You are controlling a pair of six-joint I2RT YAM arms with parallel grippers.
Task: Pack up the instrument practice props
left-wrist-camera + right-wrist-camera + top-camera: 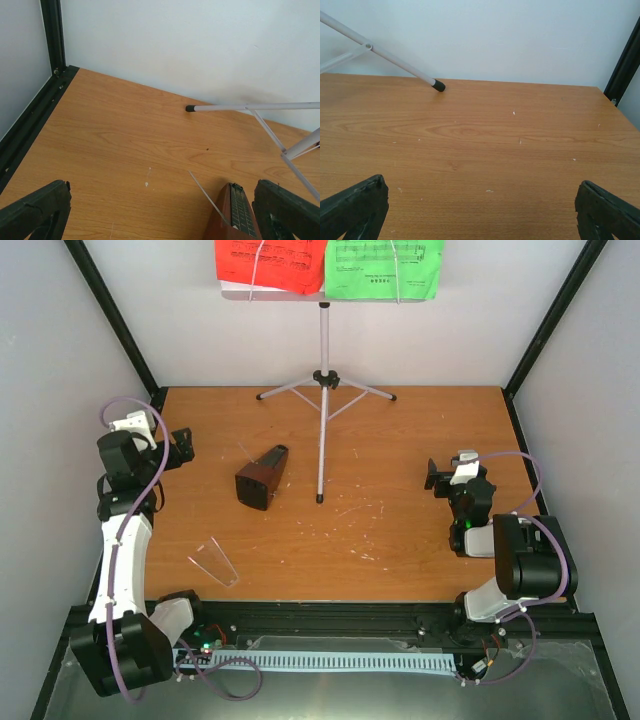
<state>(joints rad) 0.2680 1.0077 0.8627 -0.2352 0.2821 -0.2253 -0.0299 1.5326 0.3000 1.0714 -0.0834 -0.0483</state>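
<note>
Wood-grain table [400, 560] boxed in by white walls and black frame posts, that's your whole workspace. Starting at the left, your left gripper [180, 448] hovers over the left edge of the table, and its wrist view shows the left gripper [160, 220] with jaws spread wide and nothing between them. Closer to you, the clear cover [214, 563] is lying flat on the wood, off the metronome and well apart from it. The dark-brown metronome [262, 478] sits left of centre and looks tipped on its side, and in the left wrist view the metronome [235, 215] pokes up just beside the right-hand finger. Dead centre at the back is the silver stand [322, 380], upright with its legs spread, one leg reaching well forward. Its tray [300, 295] up top holds the red sheet [270, 262] and, next to it, the green sheet [388, 265]. Over on the right, your right gripper [437, 475] is also wide open and empty, above bare wood.
</note>
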